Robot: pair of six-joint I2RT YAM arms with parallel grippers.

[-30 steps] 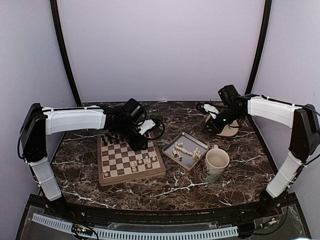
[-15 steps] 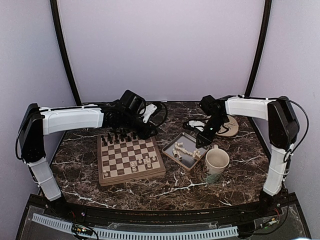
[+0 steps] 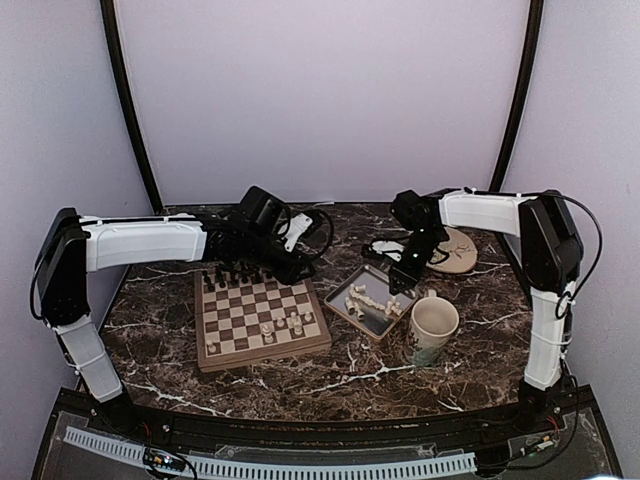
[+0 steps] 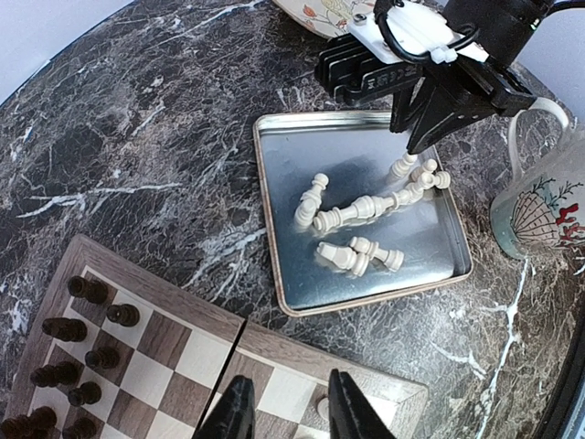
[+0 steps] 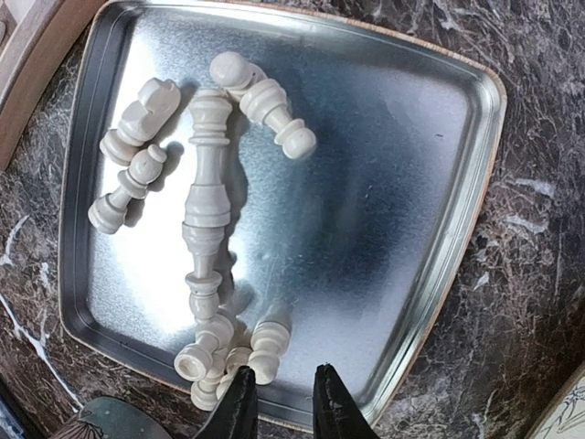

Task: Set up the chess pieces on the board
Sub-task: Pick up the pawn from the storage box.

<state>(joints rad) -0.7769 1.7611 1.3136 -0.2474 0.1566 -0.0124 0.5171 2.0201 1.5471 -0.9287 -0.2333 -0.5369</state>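
Your right gripper (image 3: pixel 400 283) swings in from the far right of the table, off the pale plate (image 3: pixel 462 255), and now hangs over the tray's (image 3: pixel 345 303) right corner, above the chess pieces (image 5: pixel 206 183). Your left gripper (image 3: pixel 292 265) pulls back across the board (image 3: pixel 262 355) to its far right corner.

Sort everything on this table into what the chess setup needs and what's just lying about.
Needed: board; white chess pieces; tray holding most of them.
Lying about: mug; plate at the back right.
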